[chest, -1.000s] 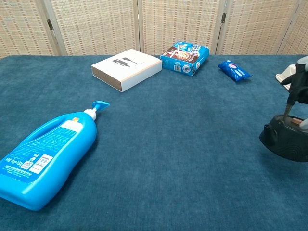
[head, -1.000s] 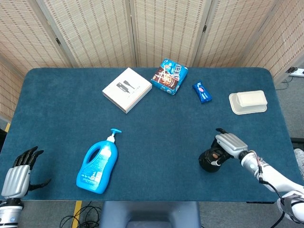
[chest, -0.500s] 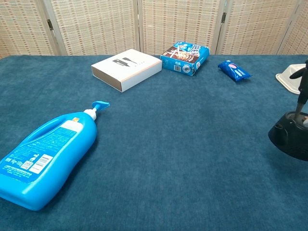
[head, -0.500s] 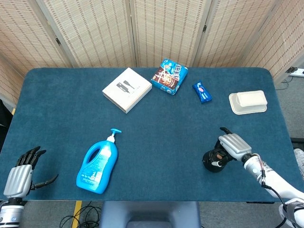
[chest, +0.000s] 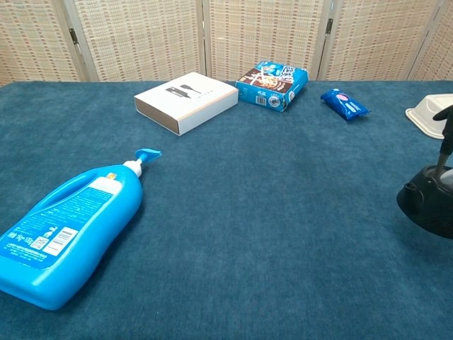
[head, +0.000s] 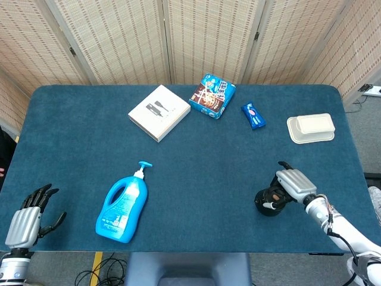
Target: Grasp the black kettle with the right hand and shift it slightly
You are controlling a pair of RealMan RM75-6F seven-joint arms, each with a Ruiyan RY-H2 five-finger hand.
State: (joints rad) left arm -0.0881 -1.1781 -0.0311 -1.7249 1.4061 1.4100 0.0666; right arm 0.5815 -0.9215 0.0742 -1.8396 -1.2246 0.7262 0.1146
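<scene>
One black kettle (head: 267,201) sits under my right hand (head: 292,183), on the near right part of the blue table (head: 202,149). From the head view my fingers are curled down over its top and my palm covers the side facing away from the table's middle, so I am holding it. It stands upright on its base, its long axis vertical. The short spout faces left, toward the table's middle; the chest view shows it and the kettle's dark ribbed flank (chest: 428,205) at the right edge of the picture, with a finger (chest: 444,145) of mine coming down onto it.

Beyond my right hand, toward the far right of the table, lies a cream container (head: 311,127) with its lid on. Further from me and a little toward the table's middle is a small blue packet (head: 253,115), then a blue snack box (head: 212,95) and a white box (head: 159,112) just beside it. Well across from my right hand, a blue pump bottle (head: 124,205) lies on its side with the nozzle pointing away from me.

My left hand (head: 25,218) hangs at the near left corner, fingers spread apart and holding nothing.
</scene>
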